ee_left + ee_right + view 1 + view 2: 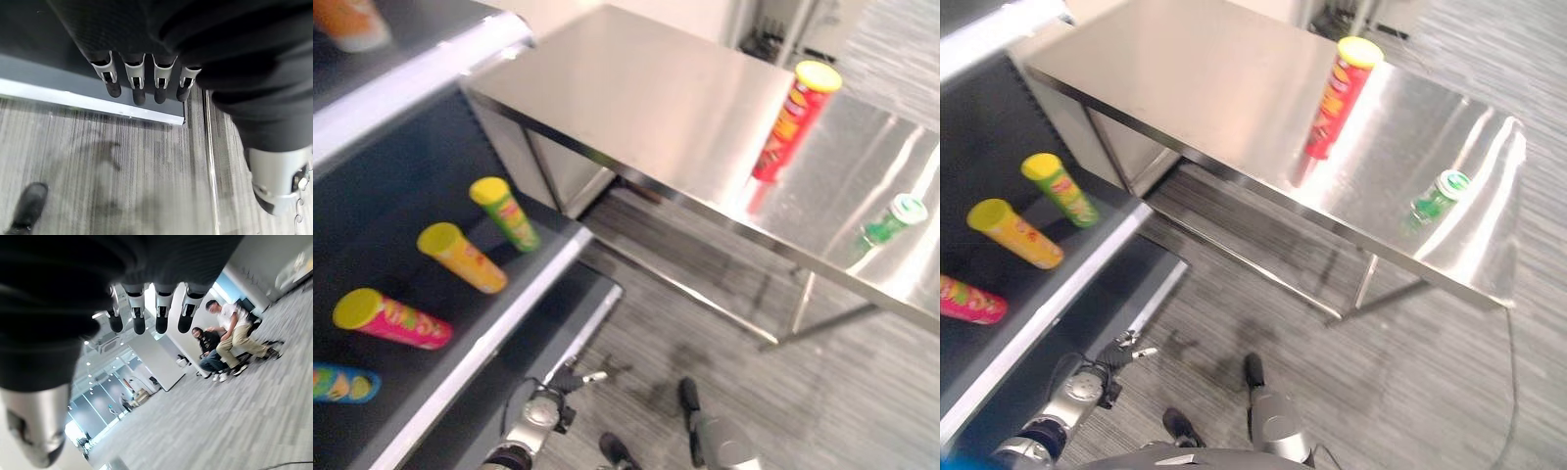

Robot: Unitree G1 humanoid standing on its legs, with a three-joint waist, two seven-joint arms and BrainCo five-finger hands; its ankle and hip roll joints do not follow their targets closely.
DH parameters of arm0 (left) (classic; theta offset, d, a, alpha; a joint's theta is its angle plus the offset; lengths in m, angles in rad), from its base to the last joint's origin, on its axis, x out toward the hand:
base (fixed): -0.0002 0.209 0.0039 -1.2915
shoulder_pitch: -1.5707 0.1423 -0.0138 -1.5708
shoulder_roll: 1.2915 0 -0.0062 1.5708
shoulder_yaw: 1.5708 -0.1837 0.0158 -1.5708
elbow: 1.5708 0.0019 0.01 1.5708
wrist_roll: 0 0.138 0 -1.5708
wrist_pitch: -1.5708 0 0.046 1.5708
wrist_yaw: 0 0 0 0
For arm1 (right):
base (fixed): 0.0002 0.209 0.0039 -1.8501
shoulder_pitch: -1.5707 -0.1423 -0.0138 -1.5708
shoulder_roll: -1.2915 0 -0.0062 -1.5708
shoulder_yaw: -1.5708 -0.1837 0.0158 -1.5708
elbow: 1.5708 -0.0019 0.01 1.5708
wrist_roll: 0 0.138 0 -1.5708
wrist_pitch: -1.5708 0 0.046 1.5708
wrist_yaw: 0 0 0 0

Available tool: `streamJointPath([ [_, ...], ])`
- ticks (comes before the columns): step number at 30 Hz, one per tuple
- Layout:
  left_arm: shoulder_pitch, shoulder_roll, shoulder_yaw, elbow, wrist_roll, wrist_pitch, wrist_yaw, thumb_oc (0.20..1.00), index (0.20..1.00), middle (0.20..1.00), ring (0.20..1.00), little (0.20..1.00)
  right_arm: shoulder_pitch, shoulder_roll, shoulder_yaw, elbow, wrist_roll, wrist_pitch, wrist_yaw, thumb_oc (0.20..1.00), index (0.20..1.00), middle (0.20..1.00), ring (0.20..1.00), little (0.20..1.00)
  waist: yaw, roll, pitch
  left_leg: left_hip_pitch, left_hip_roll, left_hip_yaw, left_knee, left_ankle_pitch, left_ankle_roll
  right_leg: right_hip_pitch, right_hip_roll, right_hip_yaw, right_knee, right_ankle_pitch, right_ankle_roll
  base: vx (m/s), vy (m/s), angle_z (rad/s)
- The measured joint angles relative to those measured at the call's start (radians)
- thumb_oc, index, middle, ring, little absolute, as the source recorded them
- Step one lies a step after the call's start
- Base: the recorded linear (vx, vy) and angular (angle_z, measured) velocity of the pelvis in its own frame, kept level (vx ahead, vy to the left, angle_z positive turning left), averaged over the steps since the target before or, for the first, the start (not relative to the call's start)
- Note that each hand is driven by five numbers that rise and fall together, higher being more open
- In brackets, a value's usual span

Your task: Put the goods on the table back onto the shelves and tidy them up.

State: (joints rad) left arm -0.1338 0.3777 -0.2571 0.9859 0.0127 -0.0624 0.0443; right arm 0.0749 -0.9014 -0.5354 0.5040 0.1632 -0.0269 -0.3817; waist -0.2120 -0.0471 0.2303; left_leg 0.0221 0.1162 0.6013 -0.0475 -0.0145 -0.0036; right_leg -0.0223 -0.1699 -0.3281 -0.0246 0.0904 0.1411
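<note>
I see both hands, left [142, 81] and right [146, 313], empty with fingers relaxed. A red can [1337, 96] and green bottle [1435, 196] stand on the surface [1205, 88]; four cans stand on the shelf [489, 333].

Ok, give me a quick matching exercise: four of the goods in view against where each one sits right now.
Things:
1. tall red cylindrical can with yellow lid
2. small green bottle with white cap
3. green cylindrical can with yellow lid
4. pink cylindrical can with yellow lid

Places:
A. shelf, beside the blue can
B. steel table, upright
C. shelf, nearest the table
D. steel table, near its outer end

Pairs: 1-B, 2-D, 3-C, 4-A
</note>
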Motion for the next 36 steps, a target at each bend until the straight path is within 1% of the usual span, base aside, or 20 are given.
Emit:
streamJointPath([
  [1,0.000,-0.003,0.041,0.040,0.001,0.001,-0.004,1.000,1.000,1.000,1.000,1.000,-0.002,-0.004,0.015,-0.048,-0.020,0.003,0.012,1.000,1.000,1.000,1.000,1.000,0.001,-0.027,-0.010,0.001,-0.024,0.006,0.007,0.006,-0.015,0.069,-0.033,0.081,-0.078,-0.016,0.023,-0.01,-0.250,0.05],
  [2,0.000,-0.006,0.069,0.061,0.001,0.003,-0.001,1.000,1.000,1.000,1.000,1.000,-0.016,-0.007,0.050,-0.093,-0.047,0.000,0.023,1.000,1.000,1.000,1.000,1.000,0.004,-0.033,-0.004,0.002,-0.026,0.017,0.008,0.015,-0.027,0.067,-0.034,0.105,-0.082,-0.043,0.030,0.00,-0.186,-0.12],
  [3,0.022,-0.029,0.089,0.094,0.004,0.008,-0.005,1.000,1.000,1.000,1.000,1.000,-0.012,-0.008,0.079,-0.145,-0.057,-0.001,0.056,1.000,1.000,1.000,1.000,1.000,0.022,-0.005,-0.009,0.003,-0.001,-0.015,0.008,0.040,-0.033,0.078,-0.001,0.103,-0.076,-0.039,0.018,-0.02,-0.133,-0.09],
  [4,0.036,-0.040,0.087,0.094,0.005,0.008,-0.006,1.000,1.000,1.000,1.000,1.000,-0.004,-0.008,0.079,-0.147,-0.067,-0.001,0.066,1.000,1.000,1.000,1.000,1.000,0.027,0.004,-0.015,0.007,0.009,-0.040,0.010,0.044,-0.028,0.085,0.012,0.100,-0.075,-0.040,0.014,0.00,-0.002,-0.07],
  [5,0.061,-0.056,0.074,0.089,0.006,0.008,-0.007,1.000,1.000,1.000,1.000,1.000,0.003,-0.025,0.079,-0.142,-0.077,-0.004,0.066,1.000,1.000,1.000,1.000,1.000,0.050,0.015,-0.021,0.018,0.025,-0.069,-0.005,0.047,-0.025,0.086,0.029,0.104,-0.075,-0.041,0.013,0.07,-0.208,-0.07],
  [6,0.067,-0.057,0.057,0.090,0.007,0.008,-0.010,1.000,1.000,1.000,1.000,1.000,-0.004,-0.038,0.078,-0.130,-0.077,-0.004,0.066,1.000,1.000,1.000,1.000,1.000,0.051,0.019,-0.024,0.017,0.027,-0.082,-0.019,0.059,-0.032,0.084,0.035,0.105,-0.075,-0.045,0.006,0.09,-0.272,-0.06],
  [7,0.078,-0.060,0.062,0.092,0.008,0.008,-0.010,1.000,1.000,1.000,1.000,1.000,-0.009,-0.043,0.077,-0.127,-0.078,-0.004,0.067,1.000,1.000,1.000,1.000,1.000,0.054,0.032,-0.031,0.014,0.030,-0.098,-0.025,0.069,-0.040,0.089,0.047,0.099,-0.075,-0.051,0.000,0.12,-0.364,0.25],
  [9,0.082,-0.079,0.075,0.100,0.009,0.007,-0.006,1.000,1.000,1.000,1.000,1.000,0.057,-0.042,0.050,-0.130,-0.078,-0.002,0.077,1.000,1.000,1.000,1.000,1.000,0.032,0.021,-0.042,0.001,0.036,-0.162,-0.018,0.074,-0.056,0.115,0.052,0.053,-0.076,-0.067,-0.003,0.06,-0.170,0.71],
  [10,0.088,-0.079,0.057,0.096,0.009,0.007,-0.009,1.000,1.000,1.000,1.000,1.000,0.066,-0.042,0.038,-0.123,-0.077,-0.002,0.083,1.000,1.000,1.000,1.000,1.000,0.023,0.023,-0.056,0.009,0.037,-0.193,-0.026,0.082,-0.066,0.134,0.057,0.024,-0.075,-0.073,-0.010,0.03,-0.089,0.62],
  [13,0.105,-0.078,0.046,0.100,0.009,0.010,-0.009,1.000,1.000,1.000,1.000,1.000,0.035,-0.045,0.033,-0.113,-0.077,-0.008,0.084,1.000,1.000,1.000,1.000,1.000,0.035,0.018,-0.063,0.013,0.041,-0.199,-0.041,0.098,-0.068,0.136,0.064,0.019,-0.075,-0.073,-0.010,0.04,-0.138,0.17],
  [14,0.116,-0.079,0.046,0.100,0.009,0.010,-0.009,1.000,1.000,1.000,1.000,1.000,0.020,-0.045,0.038,-0.099,-0.076,-0.009,0.085,1.000,1.000,1.000,1.000,1.000,0.046,0.021,-0.064,0.010,0.042,-0.206,-0.039,0.101,-0.067,0.140,0.065,0.014,-0.076,-0.073,-0.010,0.03,-0.142,0.17],
  [16,0.116,-0.080,0.043,0.099,0.009,0.009,-0.009,1.000,1.000,1.000,1.000,1.000,0.005,-0.046,0.043,-0.050,-0.075,-0.007,0.087,1.000,1.000,1.000,1.000,1.000,0.050,0.023,-0.069,0.005,0.043,-0.227,-0.036,0.103,-0.068,0.149,0.066,-0.003,-0.078,-0.081,-0.004,0.02,-0.084,0.27],
  [21,0.136,-0.080,0.036,0.099,0.009,0.010,-0.009,1.000,1.000,1.000,1.000,1.000,-0.015,-0.046,0.095,-0.011,-0.074,-0.007,0.106,1.000,1.000,1.000,1.000,1.000,0.073,0.051,-0.082,-0.006,0.042,-0.253,-0.045,0.117,-0.066,0.151,0.070,-0.027,-0.076,-0.080,-0.005,0.03,-0.062,0.16],
  [23,0.146,-0.080,0.037,0.099,0.007,0.010,-0.008,1.000,1.000,1.000,1.000,1.000,-0.038,-0.053,0.143,0.022,-0.075,-0.006,0.109,1.000,1.000,1.000,1.000,1.000,0.078,0.056,-0.084,-0.007,0.042,-0.257,-0.045,0.119,-0.067,0.153,0.071,-0.032,-0.076,-0.080,-0.005,0.03,-0.049,0.08],
  [24,0.154,-0.081,0.037,0.099,0.007,0.010,-0.008,1.000,1.000,1.000,1.000,1.000,-0.046,-0.056,0.177,0.033,-0.076,0.000,0.118,1.000,1.000,1.000,1.000,1.000,0.082,0.067,-0.089,-0.015,0.041,-0.263,-0.045,0.123,-0.066,0.152,0.071,-0.040,-0.076,-0.080,-0.006,0.03,-0.045,0.16],
  [26,0.163,-0.081,0.037,0.099,0.007,0.010,-0.008,1.000,1.000,1.000,1.000,1.000,-0.053,-0.057,0.191,0.036,-0.078,0.000,0.126,1.000,1.000,1.000,1.000,1.000,0.082,0.075,-0.088,-0.021,0.038,-0.282,-0.045,0.127,-0.065,0.153,0.070,-0.055,-0.076,-0.076,-0.010,0.03,-0.033,0.22],
  [28,0.161,-0.081,0.037,0.099,0.007,0.010,-0.008,1.000,1.000,1.000,1.000,1.000,-0.060,-0.057,0.200,0.050,-0.086,0.001,0.132,1.000,1.000,1.000,1.000,1.000,0.087,0.077,-0.086,-0.020,0.037,-0.287,-0.045,0.128,-0.064,0.156,0.070,-0.062,-0.076,-0.076,-0.011,0.03,-0.023,0.13],
  [30,0.184,-0.080,0.038,0.101,0.007,0.009,-0.008,1.000,1.000,1.000,1.000,1.000,-0.080,-0.057,0.207,0.052,-0.088,0.002,0.132,1.000,1.000,1.000,1.000,1.000,0.096,0.089,-0.086,-0.021,0.035,-0.289,-0.045,0.128,-0.064,0.158,0.068,-0.064,-0.076,-0.079,-0.009,0.04,-0.028,0.03],
  [31,0.196,-0.080,0.038,0.102,0.007,0.010,-0.007,1.000,1.000,1.000,1.000,1.000,-0.090,-0.068,0.233,0.054,-0.089,0.004,0.132,1.000,1.000,1.000,1.000,1.000,0.096,0.092,-0.083,-0.021,0.036,-0.289,-0.045,0.128,-0.064,0.157,0.068,-0.063,-0.076,-0.081,-0.006,0.00,0.000,0.00],
  [36,0.205,-0.082,0.038,0.101,0.007,0.010,-0.007,1.000,1.000,1.000,1.000,1.000,-0.091,-0.068,0.239,0.061,-0.118,0.006,0.132,1.000,1.000,1.000,1.000,1.000,0.108,0.107,-0.077,-0.036,0.032,-0.310,-0.045,0.131,-0.063,0.155,0.068,-0.083,-0.076,-0.081,-0.010,0.01,-0.011,0.11],
])
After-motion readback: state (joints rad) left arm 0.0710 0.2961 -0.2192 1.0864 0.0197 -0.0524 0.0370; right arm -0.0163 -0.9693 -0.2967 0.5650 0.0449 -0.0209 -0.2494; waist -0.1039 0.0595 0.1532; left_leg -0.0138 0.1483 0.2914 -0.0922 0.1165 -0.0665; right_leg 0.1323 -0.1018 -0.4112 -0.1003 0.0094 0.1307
